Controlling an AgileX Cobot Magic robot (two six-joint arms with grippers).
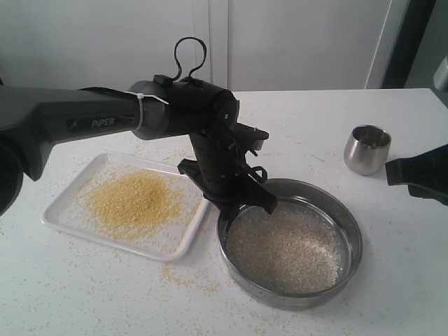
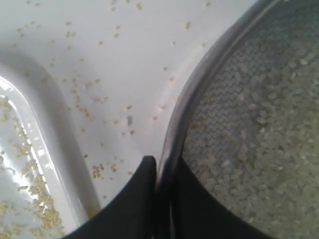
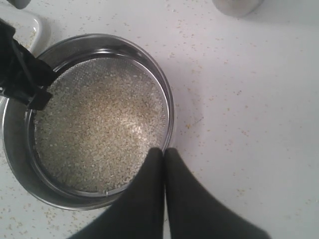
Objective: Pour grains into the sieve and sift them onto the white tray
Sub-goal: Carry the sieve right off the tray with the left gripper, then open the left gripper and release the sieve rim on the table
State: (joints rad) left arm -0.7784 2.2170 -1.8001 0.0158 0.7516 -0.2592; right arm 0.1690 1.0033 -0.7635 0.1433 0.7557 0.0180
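Note:
The sieve (image 1: pixel 329 197) rests on the table to the right of the white tray (image 1: pixel 63 210). It holds pale, coarse grains (image 1: pixel 287 248). A heap of fine yellow grains (image 1: pixel 133 199) lies on the tray. My left gripper (image 1: pixel 245 203) is at the sieve's left rim (image 2: pixel 199 74). One finger (image 2: pixel 144 179) is outside the wall and the other is inside, both close against it. My right gripper (image 3: pixel 163 152) is shut and empty. It hovers over the bare table to the right of the sieve. Only its dark tip (image 1: pixel 390 171) shows in the exterior view.
A small rounded steel cup (image 1: pixel 367 148) stands upright at the back right, beside the right arm. Loose yellow grains are scattered over the white tabletop (image 1: pixel 182 276) between tray and sieve and in front of them. The tray's corner (image 2: pixel 30 129) lies close to the left gripper.

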